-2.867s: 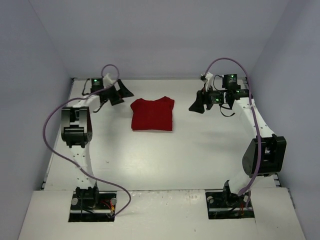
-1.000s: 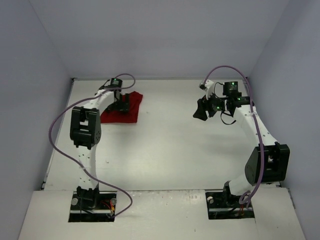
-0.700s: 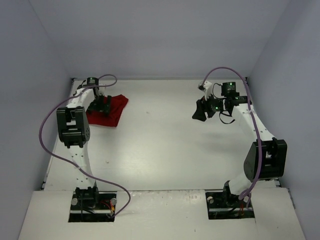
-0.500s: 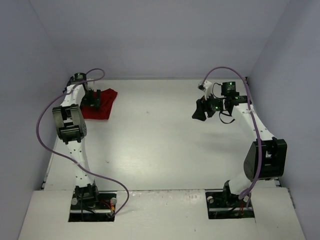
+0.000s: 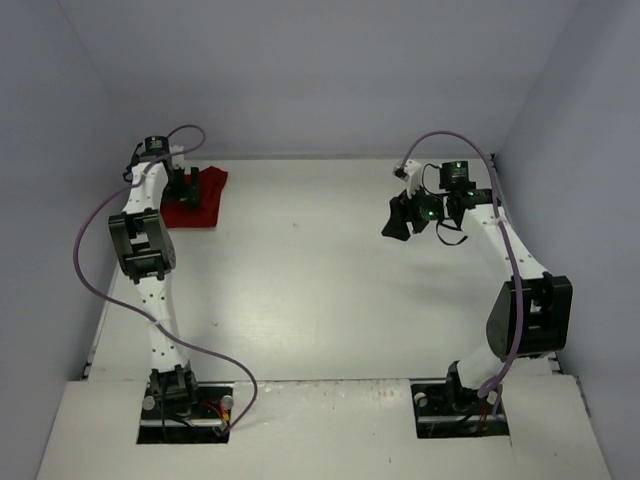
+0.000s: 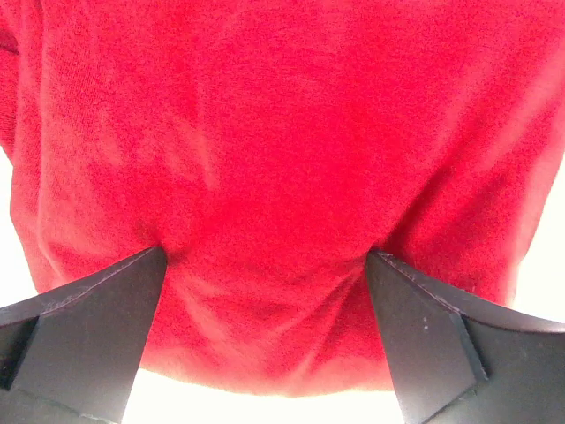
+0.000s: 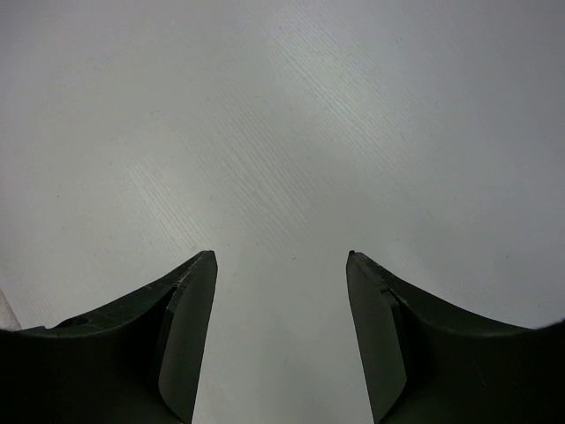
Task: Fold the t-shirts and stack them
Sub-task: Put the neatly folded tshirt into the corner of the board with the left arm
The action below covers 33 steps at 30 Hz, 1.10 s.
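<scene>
From above, you see the dark red t-shirt (image 5: 205, 195), which looks folded into a compact block, lying at the far left corner of the table (image 5: 320, 300). The left gripper (image 5: 185, 187) is down on top of it. That corner is probably the spot for the stack, since it leaves the middle of the table free for work. The right gripper (image 5: 393, 222) hangs over the far right part of the table, well apart from the shirt, likely parked there so it does not get in the way. In the left wrist view, red cloth fills nearly the whole frame. The two dark fingers (image 6: 97, 327) are spread as wide as they go, with their tips touching the fabric and small puckers at each tip. Nothing is pinched between them, so you are pressing on the shirt rather than gripping it, and the wide stance probably helps keep the fold flat. In the right wrist view, the jaws stand partly apart with only bare table between them, so that tool holds nothing.
</scene>
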Each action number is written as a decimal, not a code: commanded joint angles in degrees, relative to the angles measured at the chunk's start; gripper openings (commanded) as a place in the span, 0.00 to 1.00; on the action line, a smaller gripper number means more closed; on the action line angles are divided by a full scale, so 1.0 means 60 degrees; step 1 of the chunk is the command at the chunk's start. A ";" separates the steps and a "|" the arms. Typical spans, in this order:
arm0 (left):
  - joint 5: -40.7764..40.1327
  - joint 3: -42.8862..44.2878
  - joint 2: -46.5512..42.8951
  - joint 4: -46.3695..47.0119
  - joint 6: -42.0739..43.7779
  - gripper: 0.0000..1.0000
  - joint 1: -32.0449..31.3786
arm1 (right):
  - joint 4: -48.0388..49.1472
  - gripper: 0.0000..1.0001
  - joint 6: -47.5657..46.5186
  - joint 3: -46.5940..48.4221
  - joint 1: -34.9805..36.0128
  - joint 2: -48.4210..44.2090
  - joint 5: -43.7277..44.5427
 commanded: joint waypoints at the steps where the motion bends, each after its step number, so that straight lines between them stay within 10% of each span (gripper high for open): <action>1: 0.0398 0.0558 -0.2804 -0.0168 0.0532 0.97 -0.0340 | 0.0263 0.61 0.0462 0.1235 0.0054 -0.0371 0.0478; 8: 0.1916 -0.1348 -0.6119 -0.0459 0.0174 0.97 -0.0412 | 0.0388 0.75 0.1400 0.1879 0.0088 -0.0532 0.2345; 17: 0.2207 -0.8107 -0.9731 0.0633 0.0123 0.97 -0.0770 | 0.1600 0.78 0.2264 -0.0677 0.0000 -0.1549 0.6274; 33: 0.1128 -1.2832 -1.3827 0.3109 0.0083 0.97 -0.1421 | 0.3165 1.00 0.2174 -0.4419 -0.0388 -0.4616 0.6778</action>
